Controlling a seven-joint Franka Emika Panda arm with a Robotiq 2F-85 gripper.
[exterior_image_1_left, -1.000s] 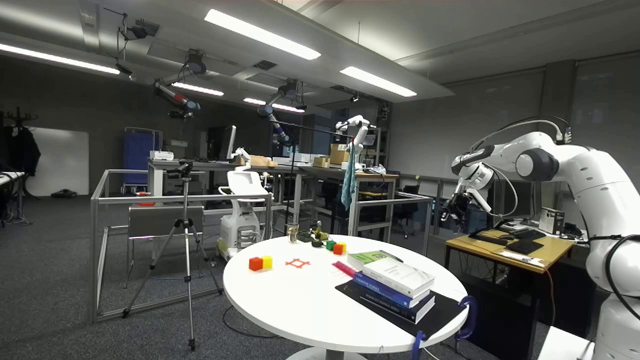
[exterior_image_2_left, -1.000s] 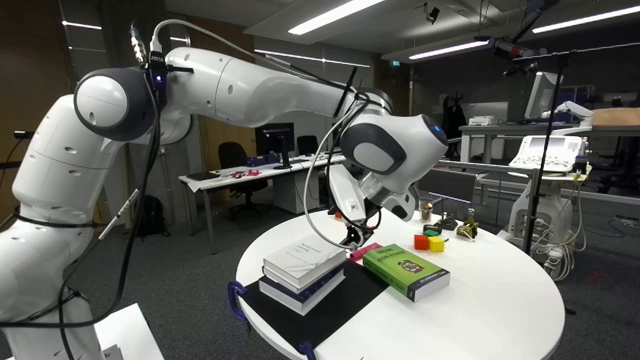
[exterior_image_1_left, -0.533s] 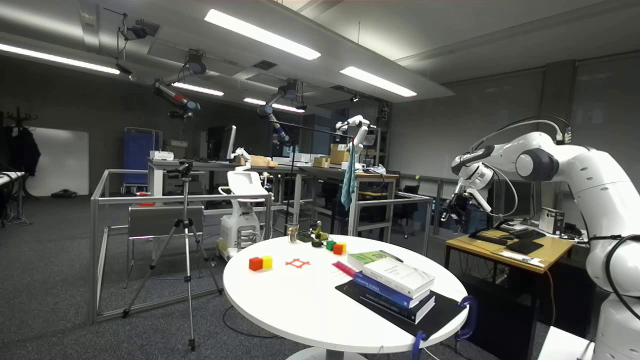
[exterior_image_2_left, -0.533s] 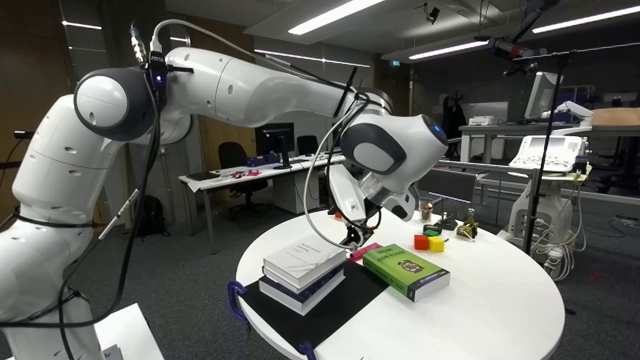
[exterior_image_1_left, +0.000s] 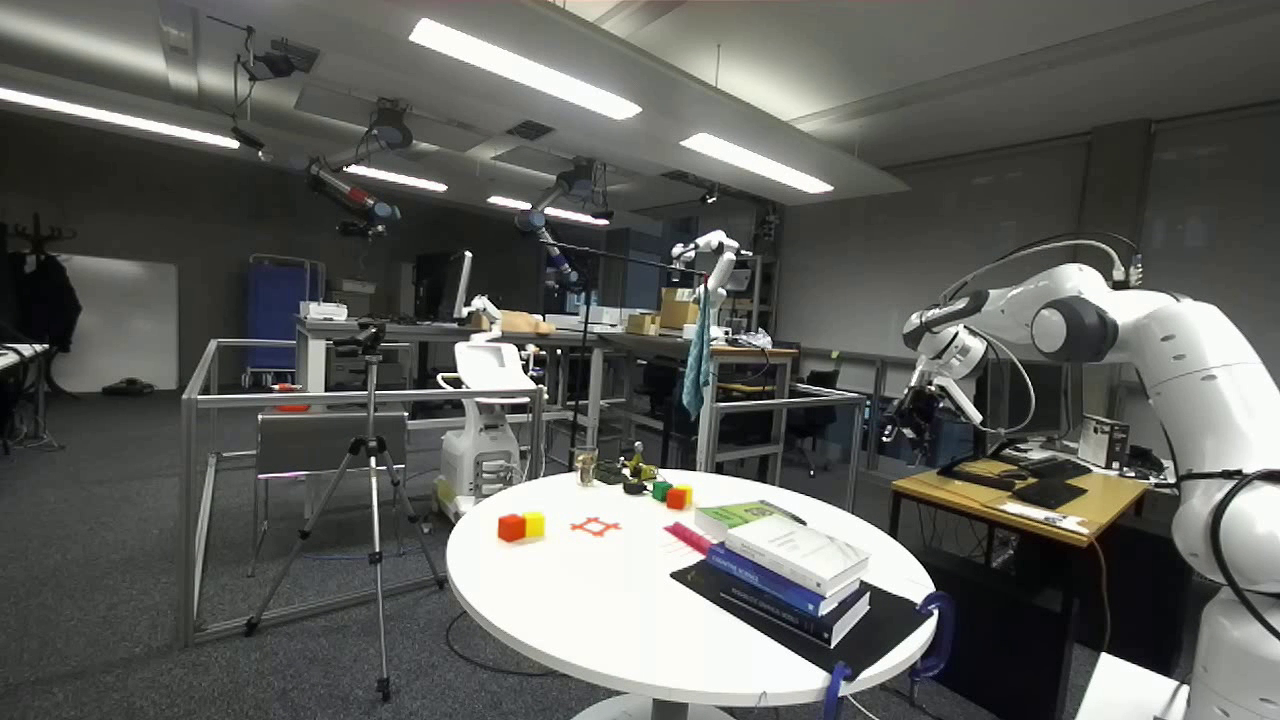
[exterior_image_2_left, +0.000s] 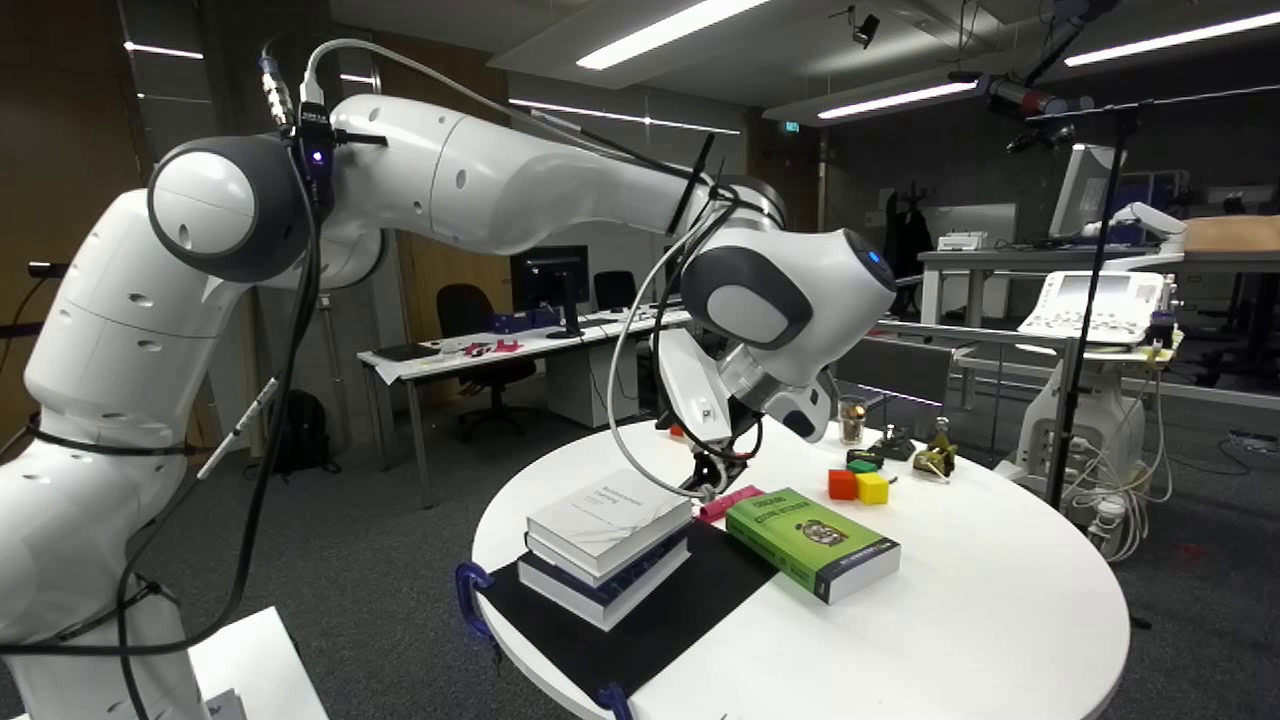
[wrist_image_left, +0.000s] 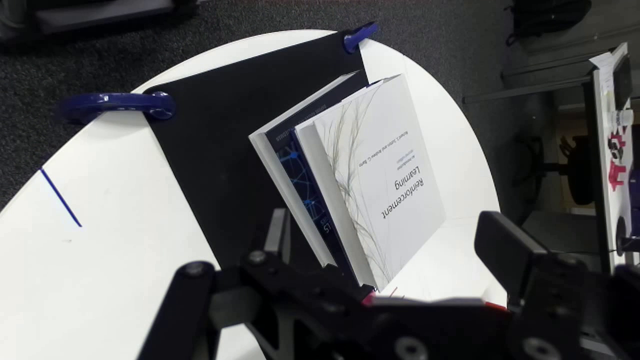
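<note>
My gripper (wrist_image_left: 387, 232) stands open, its two fingers (wrist_image_left: 505, 245) wide apart with nothing held. It hangs above the table near a stack of books, seen also in an exterior view (exterior_image_1_left: 905, 425). On top of the stack lies a white book titled Reinforcement Learning (wrist_image_left: 385, 170). Beneath it are a blue book (exterior_image_1_left: 770, 578) and a dark blue book (exterior_image_1_left: 790, 612). The stack rests on a black mat (wrist_image_left: 220, 165). A thick green book (exterior_image_2_left: 815, 540) lies beside the stack. In an exterior view the gripper's fingertips are partly hidden by the wrist and cables.
Blue clamps (wrist_image_left: 117, 102) grip the mat at the edge of the round white table (exterior_image_1_left: 600, 620). A pink piece (exterior_image_2_left: 728, 503) lies by the green book. Red (exterior_image_2_left: 842, 485) and yellow (exterior_image_2_left: 873, 488) cubes, an orange frame (exterior_image_1_left: 596, 526) and a glass jar (exterior_image_1_left: 586, 467) stand farther off.
</note>
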